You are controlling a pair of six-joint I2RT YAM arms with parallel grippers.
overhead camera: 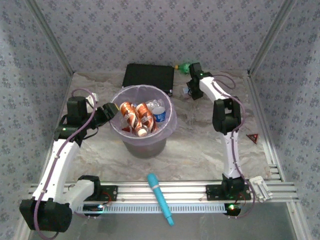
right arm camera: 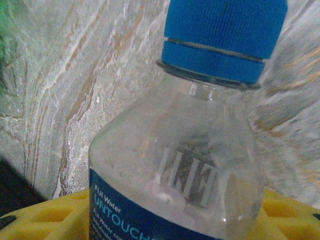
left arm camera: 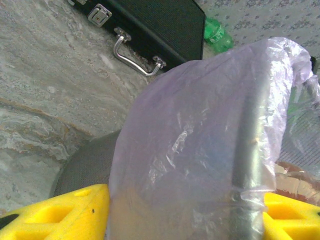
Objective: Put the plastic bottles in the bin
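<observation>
left gripper (overhead camera: 113,112) grips round grey lilac-bagged bin (overhead camera: 145,147) at nine o'clock; right gripper (overhead camera: 189,91), one o'clock, straddles clear blue-capped plastic bottle (right arm camera: 185,165), grip unclear.

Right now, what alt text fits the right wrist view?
A clear water bottle with a blue cap sits close to the camera between two yellow fingers. Behind it lies a veined marble tabletop, with a blurred green patch at the upper left.

Blue-capped bottle (right arm camera: 180,165) cut off at bottom edge; green bottle (left arm camera: 216,33) half hidden behind black case (left arm camera: 150,25).
</observation>
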